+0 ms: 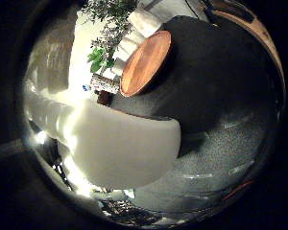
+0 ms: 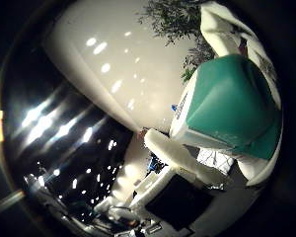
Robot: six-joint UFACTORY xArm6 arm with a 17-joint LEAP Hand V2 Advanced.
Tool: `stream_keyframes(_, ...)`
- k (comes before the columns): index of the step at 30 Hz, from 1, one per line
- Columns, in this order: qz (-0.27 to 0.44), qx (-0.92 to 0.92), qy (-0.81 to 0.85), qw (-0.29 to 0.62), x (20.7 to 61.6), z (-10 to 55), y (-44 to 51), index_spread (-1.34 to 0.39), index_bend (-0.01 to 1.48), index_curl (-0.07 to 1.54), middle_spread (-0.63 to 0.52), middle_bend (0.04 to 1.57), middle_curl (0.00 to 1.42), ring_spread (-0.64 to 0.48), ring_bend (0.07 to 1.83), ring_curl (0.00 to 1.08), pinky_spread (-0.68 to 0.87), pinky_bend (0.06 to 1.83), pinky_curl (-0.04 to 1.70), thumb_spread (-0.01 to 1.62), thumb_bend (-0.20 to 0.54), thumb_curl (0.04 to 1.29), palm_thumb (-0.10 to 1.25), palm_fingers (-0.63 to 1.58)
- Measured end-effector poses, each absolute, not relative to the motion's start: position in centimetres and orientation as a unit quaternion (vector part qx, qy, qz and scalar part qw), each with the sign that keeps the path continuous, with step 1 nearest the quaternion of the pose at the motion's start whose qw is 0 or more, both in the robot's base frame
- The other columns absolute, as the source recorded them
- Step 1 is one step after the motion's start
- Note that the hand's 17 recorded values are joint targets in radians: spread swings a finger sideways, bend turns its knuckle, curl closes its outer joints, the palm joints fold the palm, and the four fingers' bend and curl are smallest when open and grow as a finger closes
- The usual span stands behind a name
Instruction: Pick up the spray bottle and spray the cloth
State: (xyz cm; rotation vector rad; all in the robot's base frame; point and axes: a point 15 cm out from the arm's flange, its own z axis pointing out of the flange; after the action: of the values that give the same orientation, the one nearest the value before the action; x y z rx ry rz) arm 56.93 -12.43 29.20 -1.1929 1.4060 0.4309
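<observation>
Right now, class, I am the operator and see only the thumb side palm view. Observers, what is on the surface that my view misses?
Observer: A round wooden plate lies on a dark grey surface.
Operator: Is anything close to the palm?
Observer: Yes. A smooth white object, perhaps the spray bottle, fills much of the little finger side palm view.
Operator: And the cloth?
Observer: I cannot make out a cloth. A small patterned cylinder sits beside the plate's edge.
</observation>
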Motion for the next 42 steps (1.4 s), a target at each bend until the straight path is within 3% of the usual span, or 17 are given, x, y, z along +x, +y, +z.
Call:
stream_keyframes(12,0.182,-0.507,0.599,0.592,57.2,29.8,-12.3,-0.47,0.78,1.06,-0.32,1.19,1.11,-0.28,1.56,0.81,-0.38,1.26,1.14,1.18,-0.016,0.3,0.68,0.39)
stream_keyframes(27,0.154,-0.506,0.604,0.597,56.5,31.3,-14.4,-0.49,0.96,1.15,-0.35,1.26,1.18,-0.29,1.6,0.87,-0.34,1.27,1.29,1.21,-0.014,0.31,0.72,0.39)
stream_keyframes(38,0.138,-0.502,0.603,0.604,55.4,33.0,-16.1,-0.47,0.98,1.14,-0.34,1.27,1.18,-0.29,1.6,0.88,-0.33,1.26,1.33,1.21,-0.015,0.31,0.73,0.38)
stream_keyframes(42,0.154,-0.507,0.588,0.611,54.5,34.0,-15.4,-0.46,0.88,1.11,-0.33,1.25,1.14,-0.28,1.56,0.86,-0.34,1.24,1.28,1.2,-0.02,0.31,0.71,0.39)
